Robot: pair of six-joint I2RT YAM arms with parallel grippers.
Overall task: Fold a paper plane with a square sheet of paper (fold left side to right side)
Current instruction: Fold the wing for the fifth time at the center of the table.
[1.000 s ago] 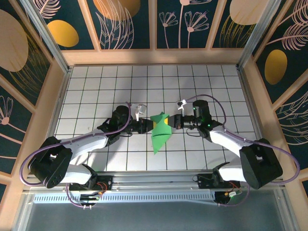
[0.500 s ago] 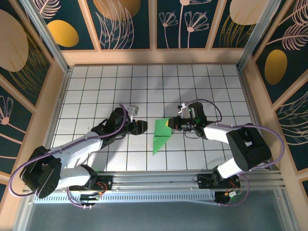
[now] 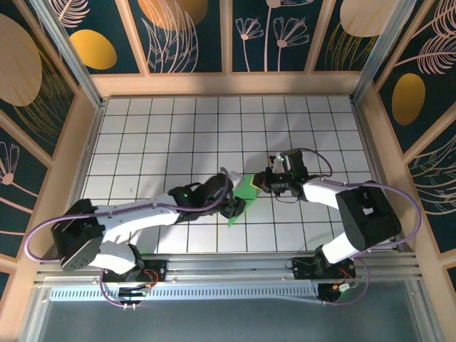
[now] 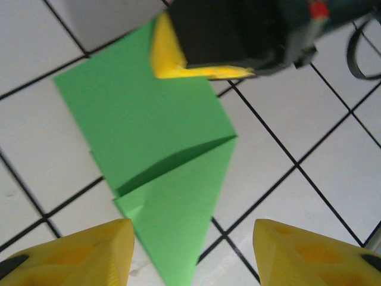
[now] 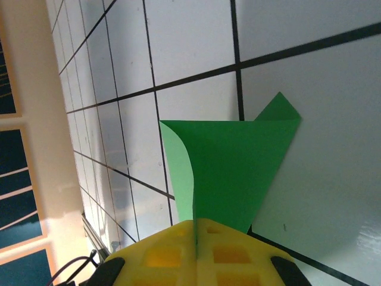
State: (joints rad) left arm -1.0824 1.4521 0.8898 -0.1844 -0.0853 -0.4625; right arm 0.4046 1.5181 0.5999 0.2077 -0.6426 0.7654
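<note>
Your left end effector hangs spread over the near, pointed tip of the folded green paper, one finger on either side of it. The paper lies on the gridded bench. At the paper's far right edge, your right end effector is pressed together, pinching a raised flap.

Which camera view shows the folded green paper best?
The left wrist view: the green paper lies almost whole, with its creases clear. The top view shows a small patch, partly under the left gripper. The right wrist view shows one end, clamped by the right gripper.
</note>
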